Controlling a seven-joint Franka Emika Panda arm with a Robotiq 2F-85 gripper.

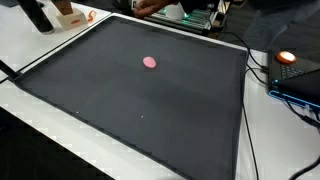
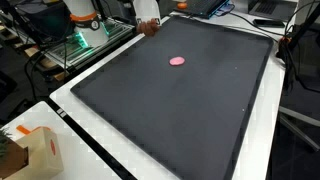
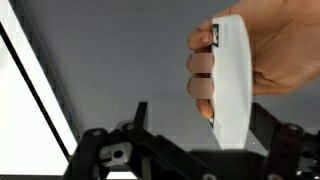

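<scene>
White tabletop [image 2: 85, 115] carries a dark mat [image 2: 190, 110] covering most of its surface. One small pink disc [image 2: 178, 60] lies on the mat, clear of all edges. A cardboard box [image 2: 35, 150] stands at one tabletop corner.

the gripper [image 3: 200, 112] is mostly matte black, built of angular linkage bars joined by round pivot pins. its two fingers [image 3: 140, 115] are flat, narrow black bars, and small screw heads dot the knuckles.

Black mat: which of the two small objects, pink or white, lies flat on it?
The pink disc, alone on the mat; the white object is held in a person's hand.
</scene>
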